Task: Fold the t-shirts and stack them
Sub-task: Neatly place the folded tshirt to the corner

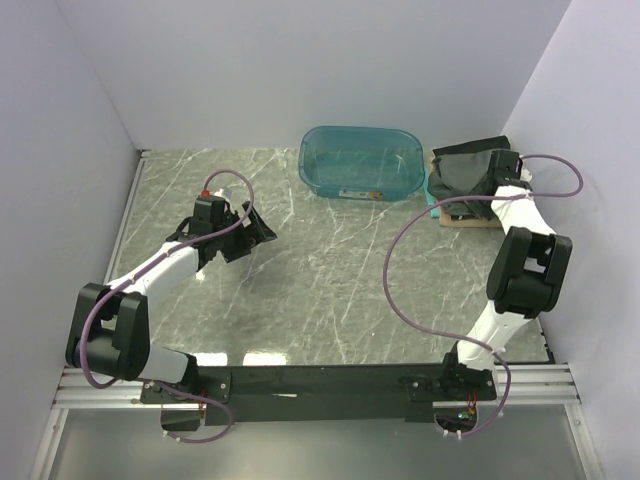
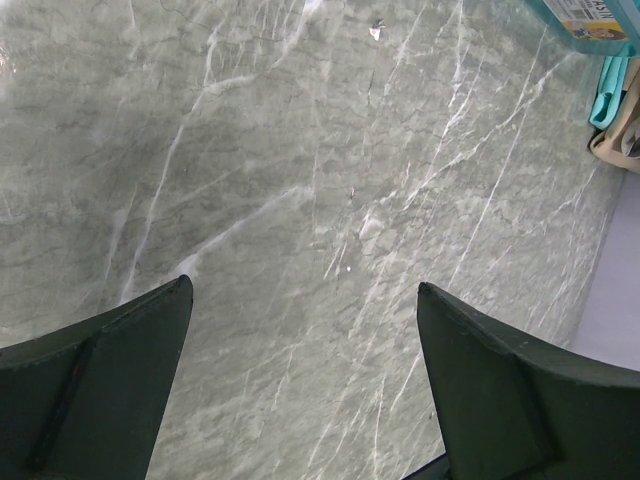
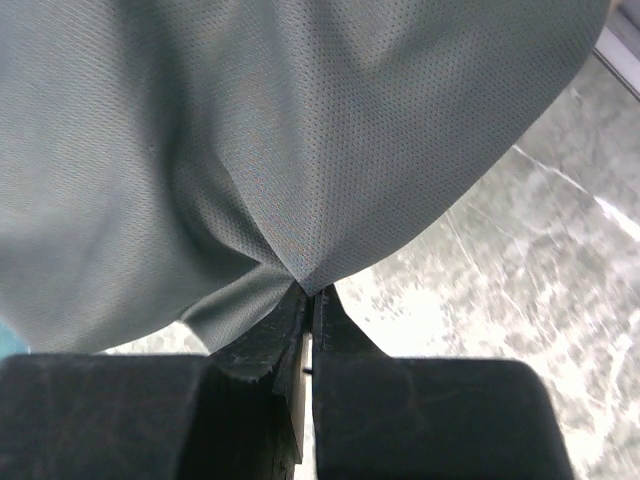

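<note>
A dark charcoal-grey t-shirt (image 1: 458, 172) lies on top of a small pile at the back right of the table. My right gripper (image 1: 488, 172) is over it, shut on a pinched fold of its cloth. The right wrist view shows the grey fabric (image 3: 250, 130) bunched into the closed fingertips of the right gripper (image 3: 311, 290), with the marble table beneath. A tan t-shirt (image 1: 470, 220) shows under the pile's near edge. My left gripper (image 1: 245, 230) hovers over bare marble at left-centre. In its own view the left gripper (image 2: 303, 285) is wide open and holds nothing.
A translucent teal tub (image 1: 360, 162) stands at back centre, just left of the pile; its corner (image 2: 590, 20) shows in the left wrist view. A teal edge (image 1: 431, 195) sticks out beside the pile. White walls close in on the table's left, back and right.
</note>
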Motion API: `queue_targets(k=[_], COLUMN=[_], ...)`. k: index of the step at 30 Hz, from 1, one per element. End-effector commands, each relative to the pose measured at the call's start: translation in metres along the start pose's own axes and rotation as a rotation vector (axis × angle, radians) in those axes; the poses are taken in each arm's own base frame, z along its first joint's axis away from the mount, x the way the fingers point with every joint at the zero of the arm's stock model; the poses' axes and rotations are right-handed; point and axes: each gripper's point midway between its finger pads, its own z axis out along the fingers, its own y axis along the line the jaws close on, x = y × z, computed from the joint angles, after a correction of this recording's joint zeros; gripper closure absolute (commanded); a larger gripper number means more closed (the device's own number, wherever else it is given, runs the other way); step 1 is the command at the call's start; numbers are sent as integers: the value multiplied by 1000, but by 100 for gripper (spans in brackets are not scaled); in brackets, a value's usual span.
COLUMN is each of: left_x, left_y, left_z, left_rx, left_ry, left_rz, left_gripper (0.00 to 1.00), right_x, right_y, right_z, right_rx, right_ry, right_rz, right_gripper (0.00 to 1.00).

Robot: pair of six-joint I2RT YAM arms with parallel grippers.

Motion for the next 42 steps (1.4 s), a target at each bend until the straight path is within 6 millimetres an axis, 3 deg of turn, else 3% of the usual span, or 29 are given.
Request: queue_targets(k=[1, 8, 12, 13, 16, 18, 22, 25, 27, 28, 29, 33, 35, 36, 37, 39, 41, 42], left_x=[-12, -10, -11, -11, -12, -14, -18, -22, -23, -24, -24, -24, -25, -25, -25, -25, -25, -25], left_y=[-10, -7, -6, -6, -6, -7, -7, -8, -7, -8, -7, -7, -8, -8, -7, -7, -7, -7], left_z=[-6, -3, -2, -2, -2, -4, -5, -8, -9, -9, -10, -10, -11, -11, -11, -10, -11, -11], left_rx=[33, 25, 18, 16, 14, 15, -1, -4, -8, -9, -11, -7, -6, -7, -8, -6, -6, -7], left_ry=[-45, -32, -32, -30, -32, -38, -52, -62, -64, -69, -71, -70, -71, -72, -71, -74, -76, -77], left_rz=[31, 31, 33, 34, 39, 38, 37, 37, 38, 36, 36, 33, 35, 31, 31, 29, 28, 27], left_gripper=[1, 1, 1, 1, 1, 1, 1, 1, 1, 1, 1, 1, 1, 1, 1, 1, 1, 1], right_x=[-10, 5, 11, 11, 0, -12, -23, -39, -37, -53, -48, -65, -67, -76, -68, -68, -66, -58], right_y=[-5, -13, -16, -16, -9, 0, 41, 71, 86, 97, 102, 125, 130, 142, 143, 154, 151, 161], right_z=[-29, -17, -9, -9, -23, -45, -89, -106, -98, -105, -89, -60, -49, -54, -40, -38, -26, -26], right_rx=[-11, 19, 32, 36, 12, -16, -110, -170, -153, -145, -120, -85, -72, -101, -96, -110, -78, -86], right_ry=[-47, -10, 15, 16, -34, -82, -178, -267, -264, -308, -281, -274, -258, -274, -238, -241, -230, -233], right_rz=[6, 12, 4, -2, -75, -152, -330, -439, -522, -524, -557, -608, -620, -623, -640, -665, -675, -691], right_gripper=[100, 99, 84, 71, 60, 55, 44, 41, 41, 41, 41, 42, 42, 42, 42, 42, 42, 41])
